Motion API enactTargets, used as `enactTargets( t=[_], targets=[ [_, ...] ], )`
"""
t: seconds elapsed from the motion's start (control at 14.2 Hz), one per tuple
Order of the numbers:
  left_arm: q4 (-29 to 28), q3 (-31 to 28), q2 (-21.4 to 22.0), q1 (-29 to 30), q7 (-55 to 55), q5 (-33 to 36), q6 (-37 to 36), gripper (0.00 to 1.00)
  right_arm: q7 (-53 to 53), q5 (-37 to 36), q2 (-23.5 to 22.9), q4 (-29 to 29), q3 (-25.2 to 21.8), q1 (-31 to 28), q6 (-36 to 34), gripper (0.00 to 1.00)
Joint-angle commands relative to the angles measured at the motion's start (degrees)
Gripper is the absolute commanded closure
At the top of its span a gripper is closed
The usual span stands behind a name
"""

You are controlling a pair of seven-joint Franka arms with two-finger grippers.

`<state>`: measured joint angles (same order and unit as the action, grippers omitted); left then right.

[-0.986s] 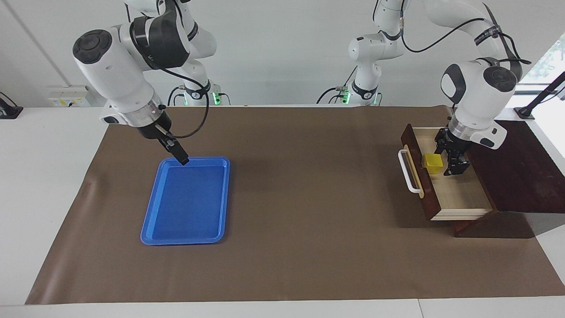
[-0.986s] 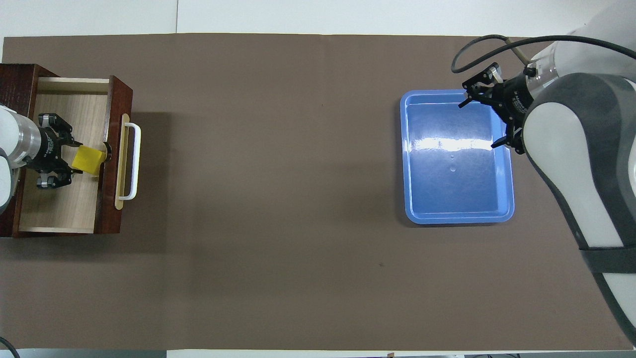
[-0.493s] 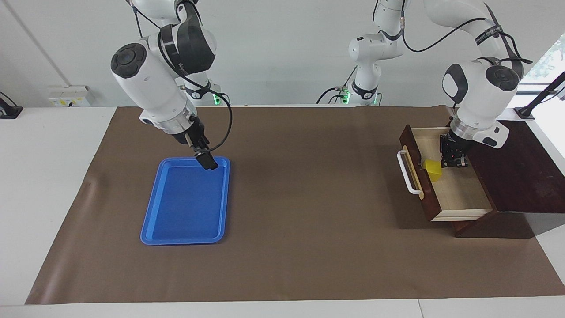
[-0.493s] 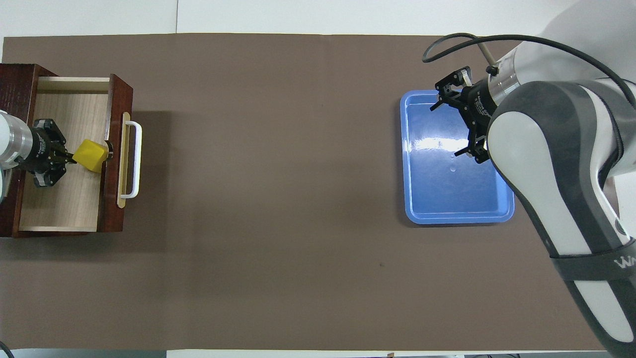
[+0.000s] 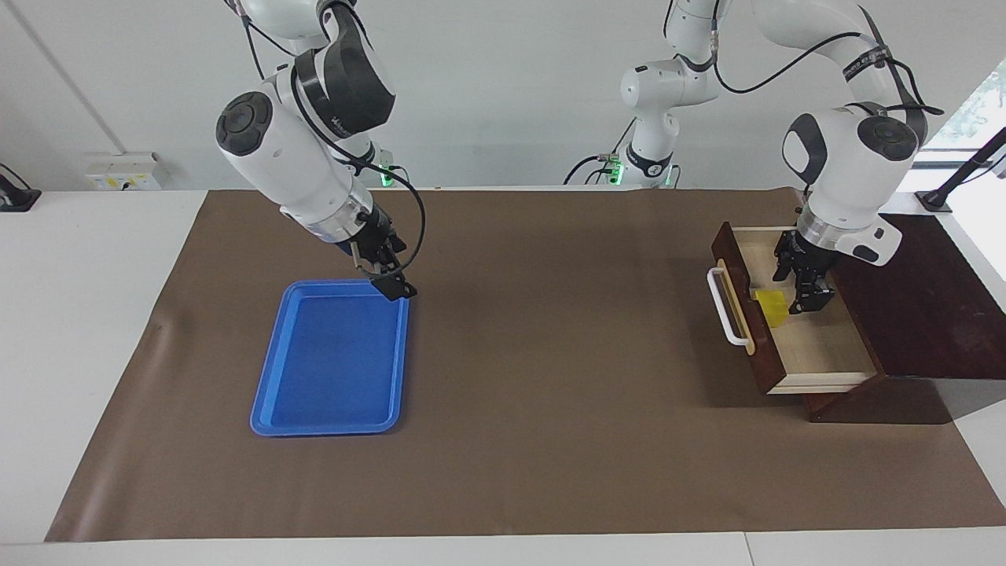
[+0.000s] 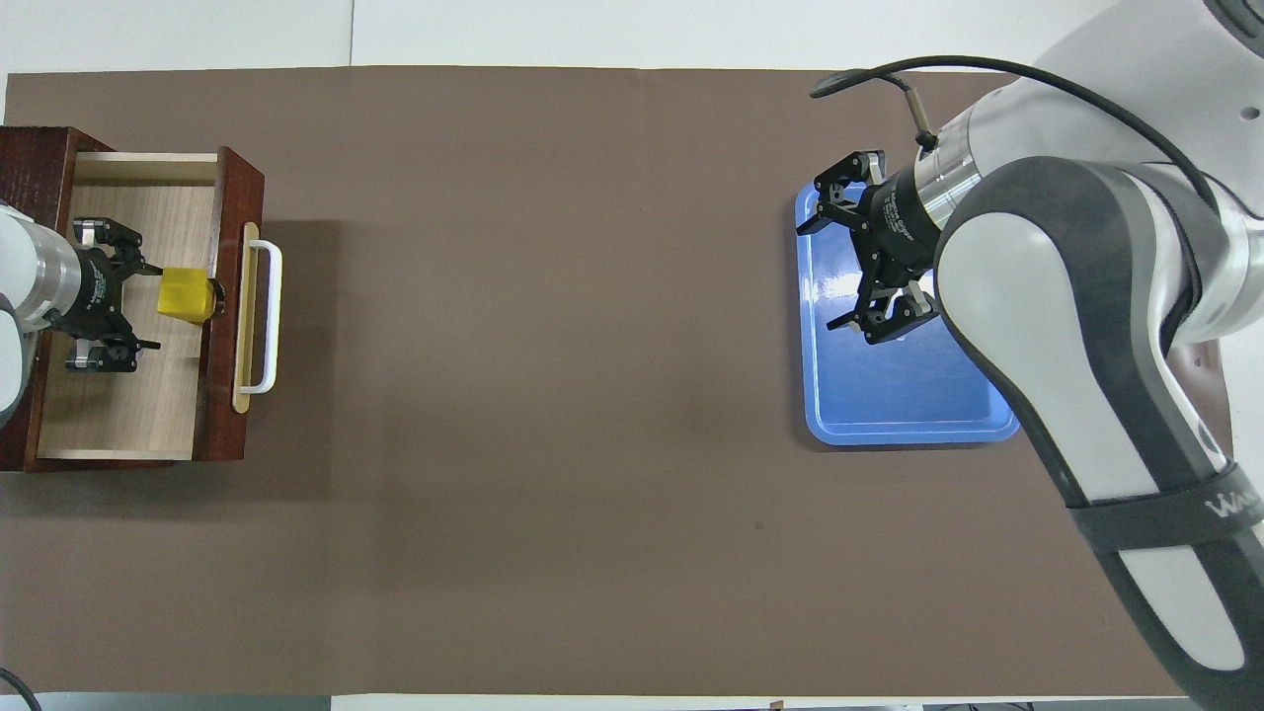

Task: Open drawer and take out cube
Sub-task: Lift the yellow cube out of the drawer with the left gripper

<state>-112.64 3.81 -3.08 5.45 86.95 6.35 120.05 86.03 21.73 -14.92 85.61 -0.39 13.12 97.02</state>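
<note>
The right tool (image 5: 393,284) is hanging over the corner of the blue tray (image 5: 330,393) that is nearer to the robots and toward the middle of the table (image 5: 550,472), and its fingers are spread with nothing in them. The drawer (image 5: 754,346) is standing pulled out at the left arm's end of the table, so the opening part looks done and the picking part is going on now. The yellow cube (image 5: 772,306) is sitting flat on the drawer floor, right against the inside of the drawer front with the white handle (image 5: 721,306). The left tool (image 5: 803,292) is reaching down into the drawer just beside the cube, with its fingers spread and nothing in them. To do this well, I think the left tool should be sliding in until one finger is on each flat side of the cube, going low, squeezing gently, and then going straight up so the cube is not bumping the drawer front. Half a second ago the cube was tipping on an edge and the left tool's fingers looked pressed together; now the cube is lying flat and the fingers are wide. The right tool has been moving along the tray's edge toward the middle of the table.
</note>
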Motion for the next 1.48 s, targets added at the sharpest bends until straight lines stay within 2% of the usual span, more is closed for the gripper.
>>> enactTargets(
  t=[0.0,0.35,0.77,0.99,1.27,1.34,1.41],
  targets=[
    [-1.18,-0.38,0.71,-0.27,-0.12,-1.07,4.29,0.00,1.42,2.00,-1.16,-0.88,-0.05,1.46,1.94,0.04],
    [-0.12,-0.29,-1.14,-1.05,6.91,-1.07,6.94,0.00,3.88,2.61,-1.60,-0.70,0.04,3.66,3.44,0.05],
    [-1.09,-0.29,-1.05,-2.64,6.21,-0.98,4.93,0.00,5.28,3.06,-3.27,-0.79,0.04,5.94,4.32,0.05],
    [-1.00,-0.38,-1.05,-2.47,5.86,-0.98,4.93,0.00,9.93,6.91,-5.90,-1.75,-0.14,7.00,5.55,0.06],
    [-1.09,-0.38,-0.96,-1.85,4.28,-0.98,4.84,0.13,14.34,7.80,-7.05,-2.64,-0.14,8.14,7.48,0.06],
    [-1.09,-0.38,-0.96,-1.85,4.28,-0.98,4.84,0.23,14.52,7.80,-7.05,-2.64,-0.14,8.49,8.27,0.06],
    [-1.09,-0.38,-0.96,-2.20,4.36,-0.98,4.75,0.37,15.13,7.98,-7.05,-2.55,-0.14,8.50,9.23,0.06]
  ],
)
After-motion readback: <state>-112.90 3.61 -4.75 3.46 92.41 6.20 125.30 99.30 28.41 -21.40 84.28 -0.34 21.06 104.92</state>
